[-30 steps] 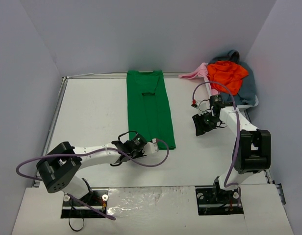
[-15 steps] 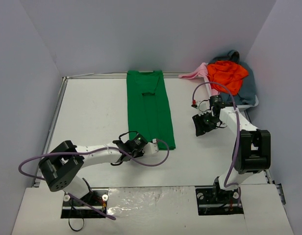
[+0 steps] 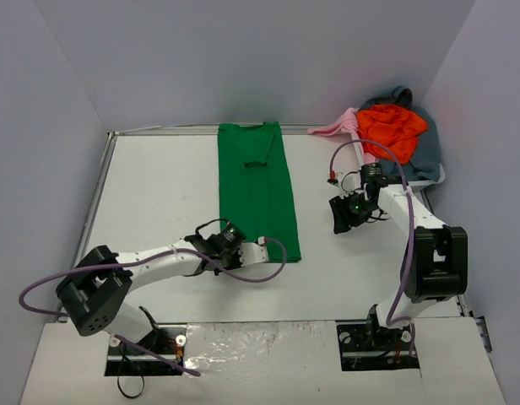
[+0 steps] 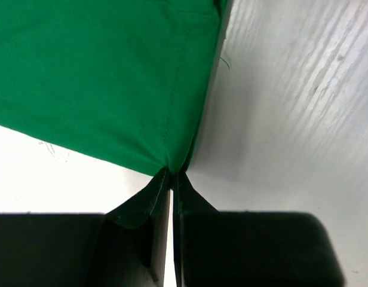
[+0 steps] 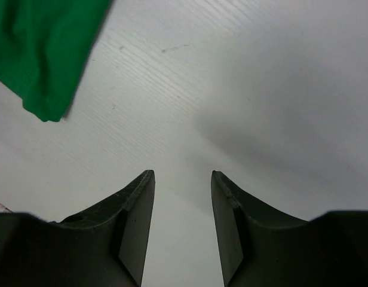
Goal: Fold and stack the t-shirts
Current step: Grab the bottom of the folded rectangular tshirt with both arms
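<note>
A bright green t-shirt (image 3: 256, 190) lies folded into a long strip down the middle of the table, collar at the far end. My left gripper (image 3: 229, 240) is at its near left corner, shut on the hem. The left wrist view shows the green t-shirt (image 4: 100, 78) pinched between the closed tips of the left gripper (image 4: 172, 174). My right gripper (image 3: 343, 216) hovers open to the right of the strip. In its wrist view the right gripper (image 5: 183, 176) holds nothing, and a corner of the green t-shirt (image 5: 43, 54) shows at the upper left.
At the back right corner lies a pile of an orange-red t-shirt (image 3: 392, 126), a pale pink one (image 3: 340, 126) and a grey-blue one (image 3: 425, 156). A metal rail (image 3: 95, 198) runs along the table's left edge. Grey walls close in on three sides.
My left gripper has shut on the green shirt's near left corner and shifted a little to the left with it. The right gripper has barely moved.
</note>
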### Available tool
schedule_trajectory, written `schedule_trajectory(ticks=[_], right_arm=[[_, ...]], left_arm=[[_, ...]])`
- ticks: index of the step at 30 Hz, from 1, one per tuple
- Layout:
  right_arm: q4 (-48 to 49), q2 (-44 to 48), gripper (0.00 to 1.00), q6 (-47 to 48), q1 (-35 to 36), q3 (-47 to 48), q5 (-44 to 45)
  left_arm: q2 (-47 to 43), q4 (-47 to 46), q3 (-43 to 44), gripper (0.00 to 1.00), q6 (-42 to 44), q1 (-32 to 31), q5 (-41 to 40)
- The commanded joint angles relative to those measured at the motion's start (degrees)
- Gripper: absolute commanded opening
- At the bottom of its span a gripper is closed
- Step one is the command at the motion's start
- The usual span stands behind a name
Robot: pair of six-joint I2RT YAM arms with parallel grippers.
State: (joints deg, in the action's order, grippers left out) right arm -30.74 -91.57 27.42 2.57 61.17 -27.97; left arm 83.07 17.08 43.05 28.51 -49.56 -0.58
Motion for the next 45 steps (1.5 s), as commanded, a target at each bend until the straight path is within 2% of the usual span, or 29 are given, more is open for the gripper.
schedule_trajectory(ticks=[1, 7, 13, 21, 26, 28, 32, 45], right_arm=[[-2.92, 4.38, 0.39, 2.54, 1.91, 2.38, -5.51], [-4.06, 6.93, 0.40, 10.63, 5.69, 3.78, -11.93], [-2.93, 10.88, 0.39, 20.56, 14.56, 0.20, -15.10], [1.30, 10.80, 0.40, 26.98, 20.63, -3.42, -10.45], [6.38, 10.70, 0.39, 26.29, 24.14, -7.19, -7.46], [13.12, 12.98, 0.38, 23.23, 29.56, -12.18, -3.00], [17.64, 13.17, 0.39, 21.45, 33.55, -13.62, -0.87], [19.93, 4.21, 0.38, 21.53, 37.68, -11.25, 3.79]], left_arm=[[-2.21, 5.58, 3.35, 0.02, 1.98, 5.06, 6.36], [-0.72, 8.93, 6.78, 0.02, 3.13, 10.97, 12.09], [2.44, 12.35, 9.95, 0.02, 2.86, 14.14, 19.47], [5.44, 14.73, 11.27, 0.02, 3.13, 16.07, 21.67], [6.23, 15.96, 11.80, 0.02, 2.78, 19.15, 25.71], [7.19, 16.40, 12.06, 0.02, 2.51, 20.63, 27.98], [8.42, 16.67, 12.67, 0.02, 2.51, 20.91, 28.79], [8.69, 16.58, 12.76, 0.02, 2.69, 21.26, 29.23]])
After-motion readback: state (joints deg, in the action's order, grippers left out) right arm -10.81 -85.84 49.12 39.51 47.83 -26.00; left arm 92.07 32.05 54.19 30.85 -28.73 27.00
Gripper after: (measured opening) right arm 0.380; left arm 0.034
